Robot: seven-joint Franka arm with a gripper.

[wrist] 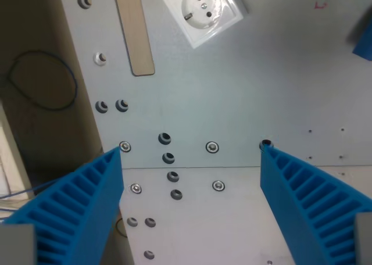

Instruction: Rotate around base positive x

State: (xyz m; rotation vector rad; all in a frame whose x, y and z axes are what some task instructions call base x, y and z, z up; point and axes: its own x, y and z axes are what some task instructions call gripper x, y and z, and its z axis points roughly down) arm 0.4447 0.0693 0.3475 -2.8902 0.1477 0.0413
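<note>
The hand (192, 151), with two blue ribbed fingers (81, 210) spread wide apart, holds nothing above the grey plate.

- grey metal plate (244, 85), bolts and holes across it
- white socket (204, 10) on it, top
- wood strip (133, 29) flat beside socket
- blue object (363, 39) at right edge

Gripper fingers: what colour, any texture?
Bright blue with ribbed ridges on the fingers; only the wrist view shows them, open above the grey panel.
</note>
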